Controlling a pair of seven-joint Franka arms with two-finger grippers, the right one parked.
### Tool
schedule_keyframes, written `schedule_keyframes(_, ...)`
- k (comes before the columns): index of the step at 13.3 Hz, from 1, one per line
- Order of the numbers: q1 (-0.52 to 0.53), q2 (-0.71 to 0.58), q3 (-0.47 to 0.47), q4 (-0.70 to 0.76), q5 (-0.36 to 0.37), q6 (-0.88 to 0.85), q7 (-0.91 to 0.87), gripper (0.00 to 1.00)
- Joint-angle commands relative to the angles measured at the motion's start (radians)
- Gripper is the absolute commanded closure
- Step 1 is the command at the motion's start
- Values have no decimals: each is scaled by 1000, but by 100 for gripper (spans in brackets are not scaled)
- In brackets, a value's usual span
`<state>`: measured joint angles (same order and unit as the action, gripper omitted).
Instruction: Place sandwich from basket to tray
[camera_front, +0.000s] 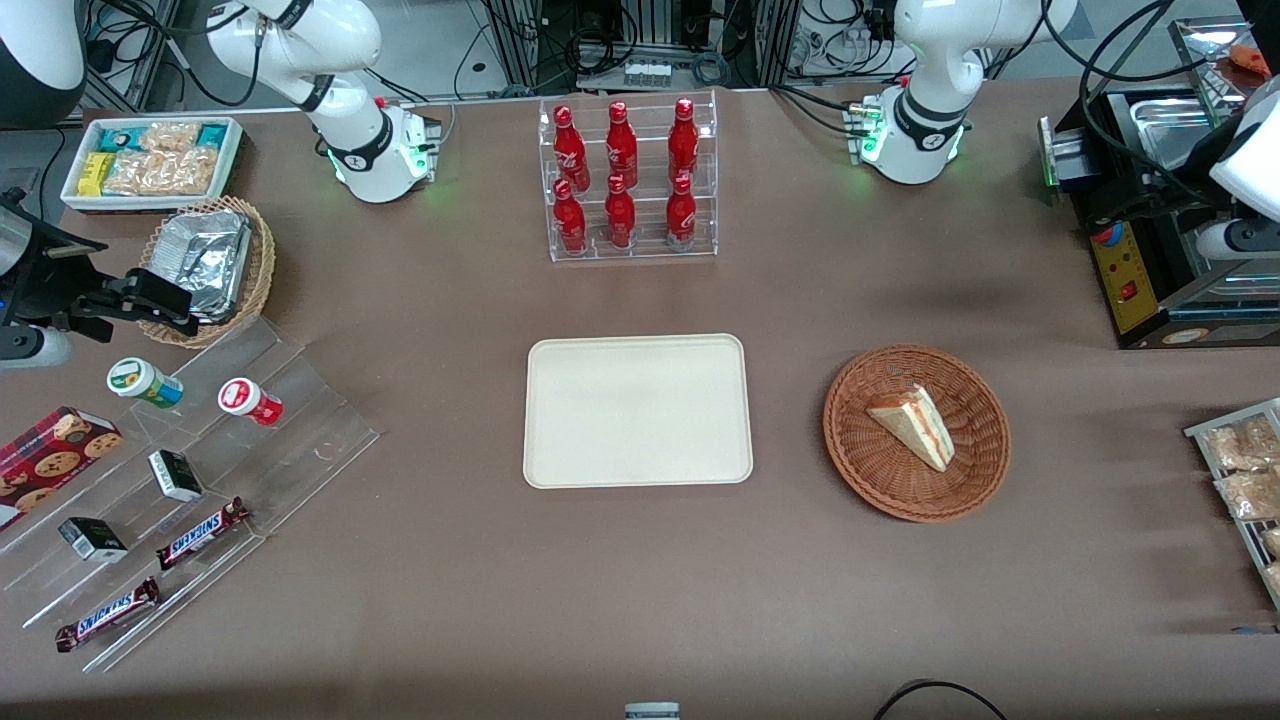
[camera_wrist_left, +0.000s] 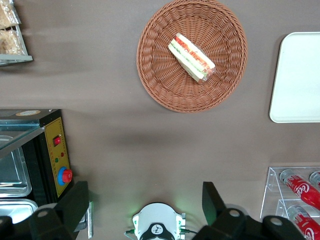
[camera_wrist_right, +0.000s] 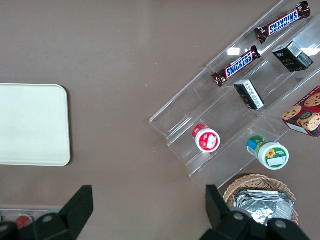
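Front view, operator: what is on the table, starting at the parked arm's end?

I see a brown cloth-covered table (camera_front: 640, 600). At that end there is a white bin of snack packets (camera_front: 150, 160). Nearer the camera than the bin is a light tan wicker basket holding crumpled foil (camera_front: 215, 265). Nearer again is a clear stepped acrylic shelf (camera_front: 300, 400) with small jars, boxes and Snickers bars (camera_front: 200, 533).

And the middle?

A clear rack of red bottles (camera_front: 630, 180) stands there. The flat cream-white rectangular tray (camera_front: 638, 410) lies nearer the camera than the rack. Along the table edge farthest from the camera I can make out cables and metal framing (camera_front: 650, 40).

Where is the task's piece?

The triangular white-bread sandwich with red and green filling (camera_front: 912, 427) lies in the round reddish-brown woven basket (camera_front: 880, 480). The basket is beside the tray, toward the working arm's end. A black machine with a yellow control panel (camera_front: 1130, 275) is farther from the camera than the basket, and a wire rack of packets (camera_front: 1245, 470) sits at the table's end.

And the hand?

On my left wrist view the gripper (camera_wrist_left: 144, 192) hangs high above the table, close to its own arm's base. Its fingers (camera_wrist_left: 75, 205) are spread wide with nothing between them. It is well apart from the sandwich (camera_wrist_left: 191, 58), the basket (camera_wrist_left: 160, 85) and the tray (camera_wrist_left: 300, 80).
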<state>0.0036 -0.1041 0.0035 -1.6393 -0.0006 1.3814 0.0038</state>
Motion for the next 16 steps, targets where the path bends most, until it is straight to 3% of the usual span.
schedule_keyframes(1,1,4,4,16,-2,-8,25,0)
schedule_keyframes(6,1,69,4,19,16,42,7,0)
schedule_keyframes(10,1,168,4,4,17,178,-71,0)
schedule_keyframes(13,-2,234,4,-19,17,270,-256,0)
schedule_keyframes(16,-26,259,0,-169,71,469,-534,0)
